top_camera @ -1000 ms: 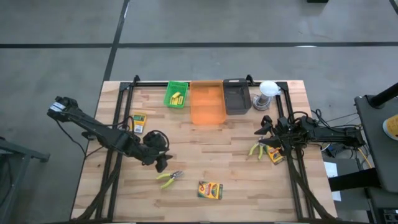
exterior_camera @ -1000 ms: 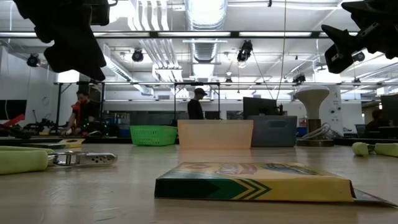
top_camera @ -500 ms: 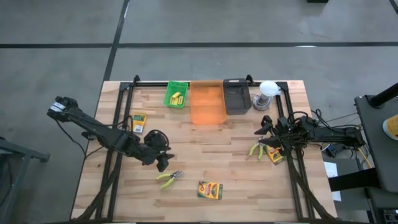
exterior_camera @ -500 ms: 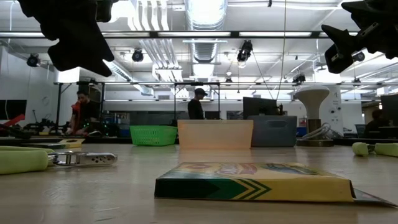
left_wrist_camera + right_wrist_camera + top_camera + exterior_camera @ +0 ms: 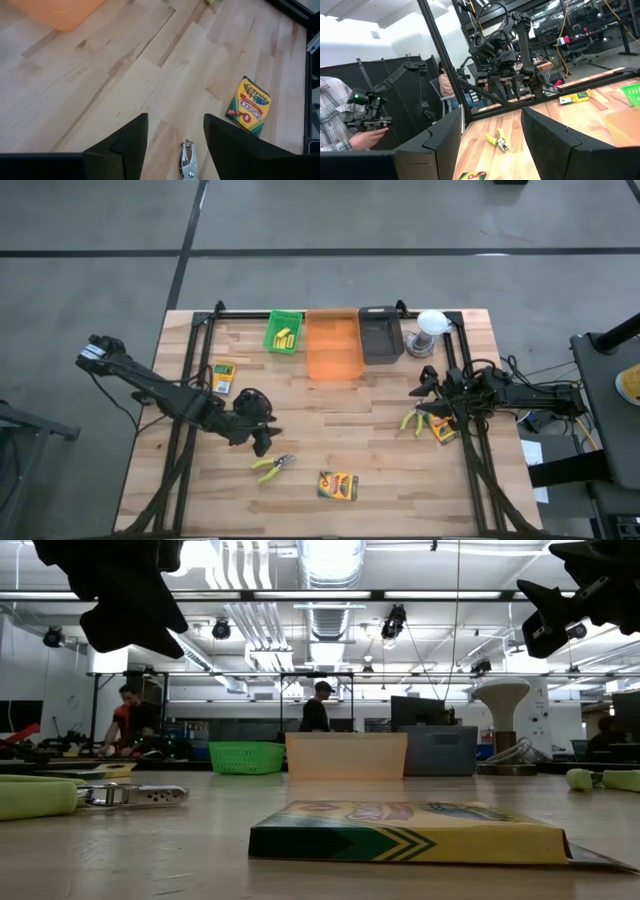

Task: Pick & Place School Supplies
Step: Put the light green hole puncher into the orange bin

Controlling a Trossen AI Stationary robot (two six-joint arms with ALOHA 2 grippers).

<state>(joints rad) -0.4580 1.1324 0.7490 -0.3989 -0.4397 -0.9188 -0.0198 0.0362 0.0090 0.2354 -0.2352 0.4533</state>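
We work on a pale wooden table set on a grey concrete floor. Nearest its front edge lies a crayon box, flat and untouched. Just left of it and a little farther back rest yellow-handled pliers, and the left claw hovers right above them with its fingers spread and nothing between them; its wrist view shows the tool's metal tip in the gap. We judge the step in hand to be the pick-up of these pliers: the next move calls for coming straight down and closing on the handles. At the right side, the right claw waits, open and empty, beside a second pair of pliers and another crayon box. A third box lies left. Along the far edge stand the green tray, already holding yellow blocks, the orange tray and the black tray.
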